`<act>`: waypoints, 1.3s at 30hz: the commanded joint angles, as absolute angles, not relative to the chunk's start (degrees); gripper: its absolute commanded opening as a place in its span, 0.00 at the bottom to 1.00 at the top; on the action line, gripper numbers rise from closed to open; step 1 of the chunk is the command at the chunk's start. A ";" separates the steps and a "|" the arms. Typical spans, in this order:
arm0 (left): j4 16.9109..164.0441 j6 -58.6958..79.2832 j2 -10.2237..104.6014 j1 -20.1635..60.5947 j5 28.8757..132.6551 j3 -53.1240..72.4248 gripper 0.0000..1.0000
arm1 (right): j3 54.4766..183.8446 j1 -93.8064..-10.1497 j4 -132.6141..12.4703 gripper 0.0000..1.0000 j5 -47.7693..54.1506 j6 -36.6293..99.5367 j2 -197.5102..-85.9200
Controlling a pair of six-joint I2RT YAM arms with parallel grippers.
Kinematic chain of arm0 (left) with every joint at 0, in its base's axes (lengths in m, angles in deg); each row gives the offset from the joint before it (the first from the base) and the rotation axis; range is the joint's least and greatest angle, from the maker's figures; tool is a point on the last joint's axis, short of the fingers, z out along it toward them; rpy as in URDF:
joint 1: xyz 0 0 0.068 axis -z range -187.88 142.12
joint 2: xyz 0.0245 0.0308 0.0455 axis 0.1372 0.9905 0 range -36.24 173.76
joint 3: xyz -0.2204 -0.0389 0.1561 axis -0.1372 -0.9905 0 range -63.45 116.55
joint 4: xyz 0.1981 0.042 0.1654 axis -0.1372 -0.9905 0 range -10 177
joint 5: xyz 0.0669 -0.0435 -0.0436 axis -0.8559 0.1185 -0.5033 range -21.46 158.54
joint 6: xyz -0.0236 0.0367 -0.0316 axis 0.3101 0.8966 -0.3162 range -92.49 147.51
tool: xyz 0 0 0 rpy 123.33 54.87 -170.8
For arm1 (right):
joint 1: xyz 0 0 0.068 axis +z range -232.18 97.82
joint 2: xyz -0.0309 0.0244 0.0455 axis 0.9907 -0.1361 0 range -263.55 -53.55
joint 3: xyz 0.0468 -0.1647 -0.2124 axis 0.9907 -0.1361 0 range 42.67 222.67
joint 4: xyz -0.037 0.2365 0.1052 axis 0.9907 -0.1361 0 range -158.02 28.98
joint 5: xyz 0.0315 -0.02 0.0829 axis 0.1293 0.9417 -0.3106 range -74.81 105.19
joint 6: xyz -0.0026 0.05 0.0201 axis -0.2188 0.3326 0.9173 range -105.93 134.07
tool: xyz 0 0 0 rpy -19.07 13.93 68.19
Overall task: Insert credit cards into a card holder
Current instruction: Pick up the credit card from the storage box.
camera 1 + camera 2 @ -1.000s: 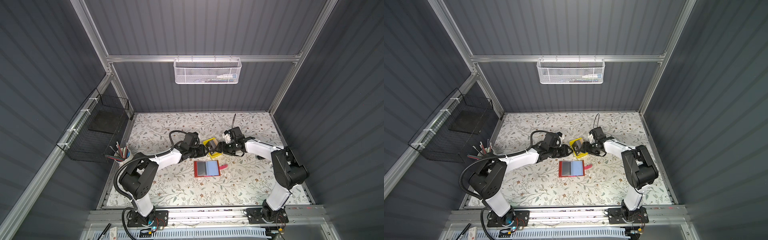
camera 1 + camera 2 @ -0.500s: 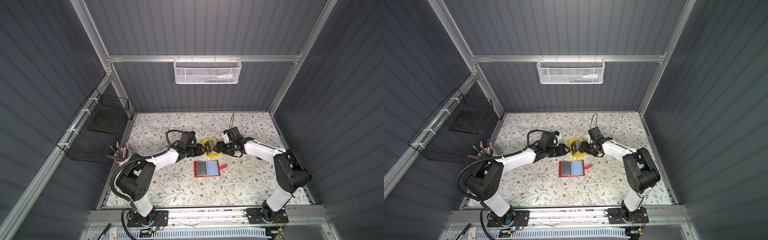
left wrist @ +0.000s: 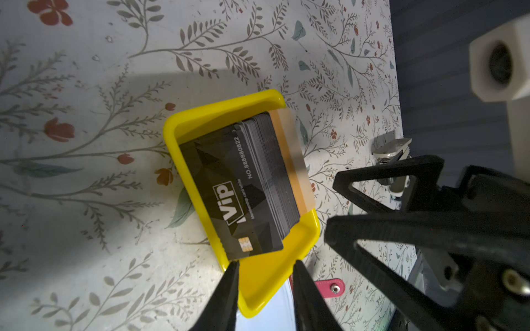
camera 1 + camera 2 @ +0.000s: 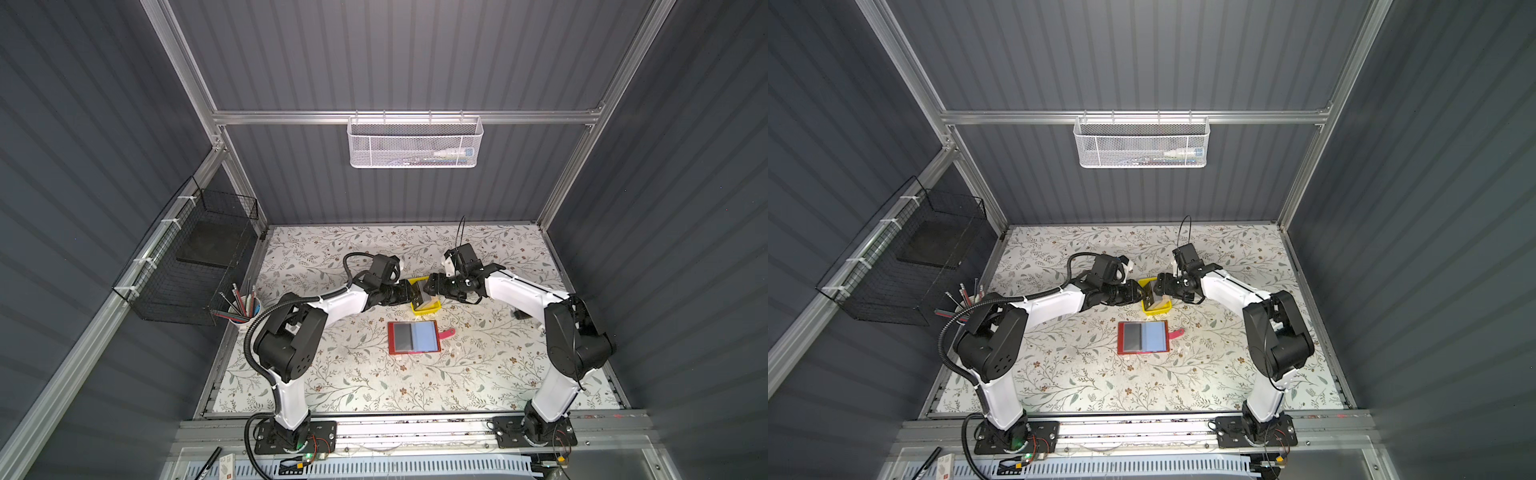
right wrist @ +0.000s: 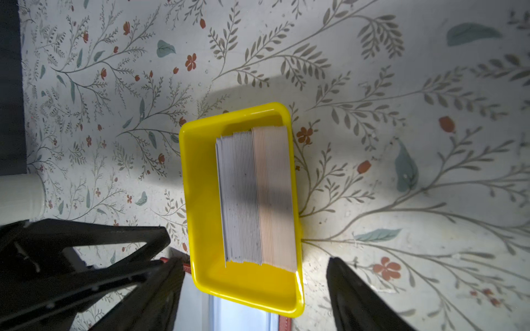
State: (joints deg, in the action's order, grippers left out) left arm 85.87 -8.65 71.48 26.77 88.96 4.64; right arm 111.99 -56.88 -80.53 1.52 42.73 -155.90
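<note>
cards: likely thin, stiff, slick, needing an edge pinch | left end effector, right end effector: hovering, jaws apart, at tray

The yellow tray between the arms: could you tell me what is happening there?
The credit cards stand on edge in the yellow tray. The left gripper, jaws narrowly apart, sits at the front card's corner; the right gripper is wide open over the tray's end. Neither holds a card. The card holder lies open nearby.
</note>
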 commanded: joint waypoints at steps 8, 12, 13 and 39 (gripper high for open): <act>84.36 -6.77 74.80 26.35 87.87 8.52 0.24 | 115.53 -55.61 -85.47 0.83 1.84 40.40 -160.21; 84.63 -6.68 76.27 26.39 87.89 9.25 0.22 | 116.22 -55.25 -85.80 0.83 1.87 40.33 -161.37; 84.54 -6.67 76.48 26.39 87.87 9.40 0.21 | 116.45 -55.15 -86.02 0.83 2.03 40.20 -161.62; 84.53 -6.52 79.14 26.35 88.48 9.76 0.19 | 120.88 -55.72 -90.10 0.83 6.99 39.21 -164.30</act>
